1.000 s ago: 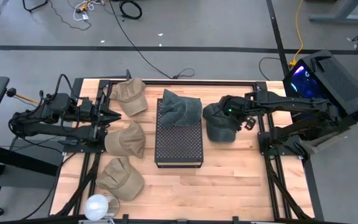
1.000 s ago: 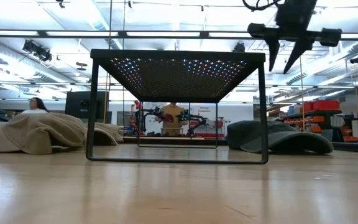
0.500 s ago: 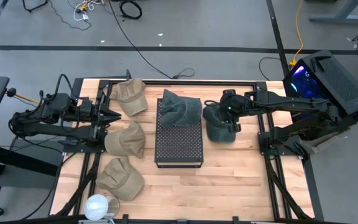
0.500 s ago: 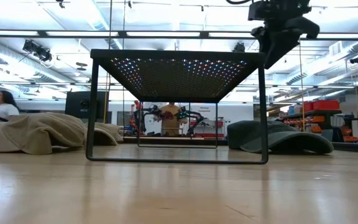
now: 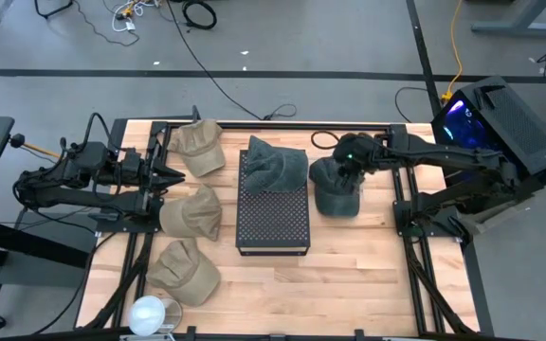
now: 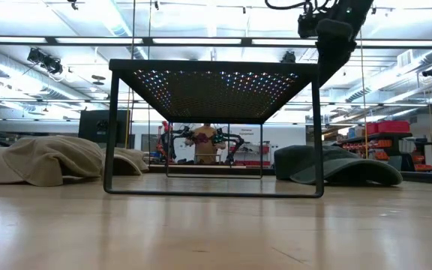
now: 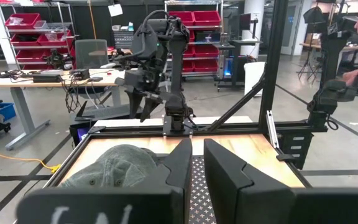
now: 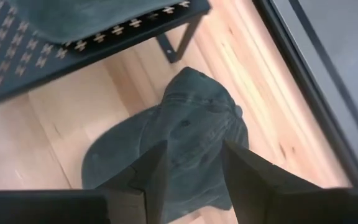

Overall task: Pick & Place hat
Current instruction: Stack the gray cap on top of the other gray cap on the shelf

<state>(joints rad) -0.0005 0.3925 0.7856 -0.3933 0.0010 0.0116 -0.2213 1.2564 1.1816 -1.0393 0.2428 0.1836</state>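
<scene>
I have the right claw (image 8: 188,171) hanging above the dark green hat (image 5: 336,189) lying on the bench (image 5: 349,275) just right of the black perforated stand (image 5: 273,213), fingers spread, gripping nothing. Another green hat (image 5: 275,166) sits on that stand. My left claw (image 7: 194,162) waits at the bench's left side, fingers nearly together.
</scene>
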